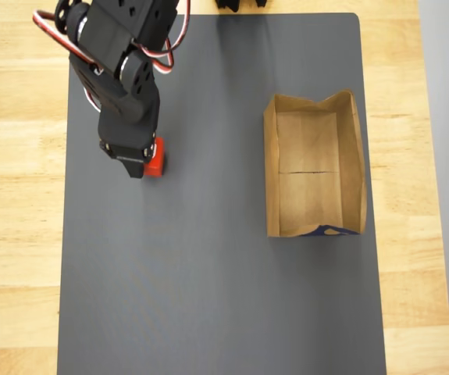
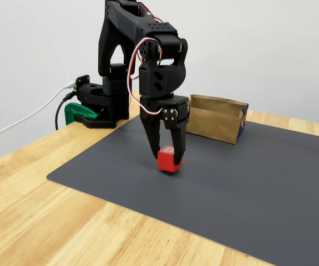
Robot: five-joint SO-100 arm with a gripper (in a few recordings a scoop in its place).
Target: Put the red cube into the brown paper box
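1. We see the black arm reaching down from its base at the far left corner of the wooden table, with red and white wires looping past its upper joints.
2. The gripper points straight down over the dark grey mat; in the overhead view it sits at the mat's upper left area.
3. The red cube is held just above the mat between the two fingers, one finger on each side of it; we judge the fingers closed around the cube, which appears just lifted off the mat.
4. A white mark shows on the cube's top face; we cannot read it.
5. In the overhead view the cube shows beside the gripper's tip.
6. The brown paper box lies open on the right part of the mat, well apart from the cube, with a crease across its floor and blue print at its lower end.
7. A green clamp holds the base at the table edge.
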